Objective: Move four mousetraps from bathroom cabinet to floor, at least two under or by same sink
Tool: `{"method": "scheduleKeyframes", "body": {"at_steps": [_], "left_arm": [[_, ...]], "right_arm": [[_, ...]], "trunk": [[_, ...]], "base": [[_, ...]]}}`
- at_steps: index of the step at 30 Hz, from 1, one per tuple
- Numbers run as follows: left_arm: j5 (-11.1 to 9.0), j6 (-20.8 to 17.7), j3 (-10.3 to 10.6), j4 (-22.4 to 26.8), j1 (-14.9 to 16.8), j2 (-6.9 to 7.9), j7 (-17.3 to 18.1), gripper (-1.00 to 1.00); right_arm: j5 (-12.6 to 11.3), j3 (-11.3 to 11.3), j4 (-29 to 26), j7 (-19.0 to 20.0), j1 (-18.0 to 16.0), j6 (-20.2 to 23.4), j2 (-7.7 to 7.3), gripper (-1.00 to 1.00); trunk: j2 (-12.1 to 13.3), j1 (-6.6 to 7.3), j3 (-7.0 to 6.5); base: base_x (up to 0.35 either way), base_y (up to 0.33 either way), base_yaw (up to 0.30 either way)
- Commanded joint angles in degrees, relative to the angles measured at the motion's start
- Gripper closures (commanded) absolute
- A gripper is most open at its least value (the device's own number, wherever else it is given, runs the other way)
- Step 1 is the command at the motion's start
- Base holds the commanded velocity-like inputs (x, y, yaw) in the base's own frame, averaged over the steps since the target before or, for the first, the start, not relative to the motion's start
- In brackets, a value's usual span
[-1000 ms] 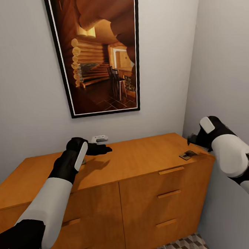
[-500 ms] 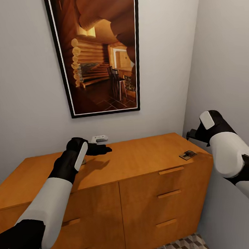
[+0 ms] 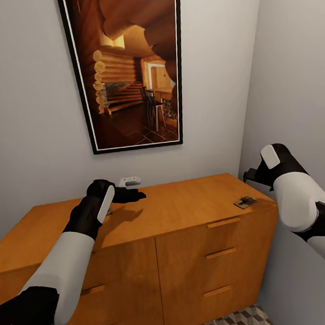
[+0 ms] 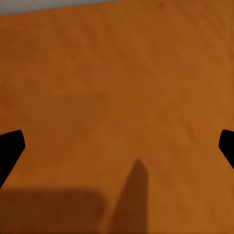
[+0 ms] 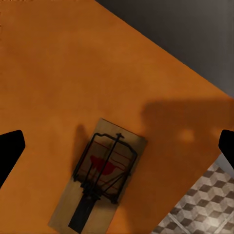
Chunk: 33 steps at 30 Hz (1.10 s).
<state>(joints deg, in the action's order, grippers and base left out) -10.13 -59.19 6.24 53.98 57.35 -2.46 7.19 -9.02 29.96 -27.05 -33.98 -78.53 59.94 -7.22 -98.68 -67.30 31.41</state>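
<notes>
One mousetrap, a small wooden board with dark wire and a red mark, lies on the right front corner of the orange-brown cabinet. My right gripper hovers just above it by the right wall. In the right wrist view the gripper is open, its fingertips wide apart, with the mousetrap on the cabinet top below. My left gripper hangs over the back of the cabinet top. It is open over bare wood and holds nothing.
A small white gadget sits at the wall behind my left gripper. A large framed picture hangs above the cabinet. The right wall stands close beside the right arm. Cube-patterned floor tiles show below the drawers.
The right gripper has risen a little away from the mousetrap, then held still. The left arm has not moved.
</notes>
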Motion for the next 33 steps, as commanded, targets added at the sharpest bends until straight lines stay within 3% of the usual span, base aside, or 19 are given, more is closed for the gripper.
{"method": "scheduleKeyframes", "body": {"at_steps": [1, 12, 21, 33], "left_arm": [[-0.2, -0.2, 0.0, 0.0, 0.0, 0.00, -0.1, -1.00], [-0.2, -0.2, 0.0, 0.0, 0.0, 0.04, -0.1, -1.00], [-0.2, -0.2, 0.0, -0.1, 0.0, 0.01, -0.1, -1.00], [-0.2, -0.2, 0.0, -0.1, 0.0, 0.14, -0.1, -1.00]], "right_arm": [[-0.6, 0.1, 0.0, -0.6, 0.0, 0.1, 0.01, -1.00], [-0.6, 0.1, 0.7, -0.6, 0.0, 0.1, 0.41, -1.00], [1.5, 0.0, 7.1, -1.0, 0.0, -6.4, 2.60, -1.00], [3.6, 0.2, 9.6, -1.0, 0.0, -8.7, 3.20, -1.00]], "trunk": [[0.0, 0.00, 0.07], [0.0, 0.00, 0.07], [0.0, 0.00, 0.07], [0.0, 0.00, 0.07]], "base": [[0.000, 0.000, 0.000], [0.000, 0.000, 0.000], [0.000, 0.000, 0.000], [0.000, 0.000, 0.000]]}}
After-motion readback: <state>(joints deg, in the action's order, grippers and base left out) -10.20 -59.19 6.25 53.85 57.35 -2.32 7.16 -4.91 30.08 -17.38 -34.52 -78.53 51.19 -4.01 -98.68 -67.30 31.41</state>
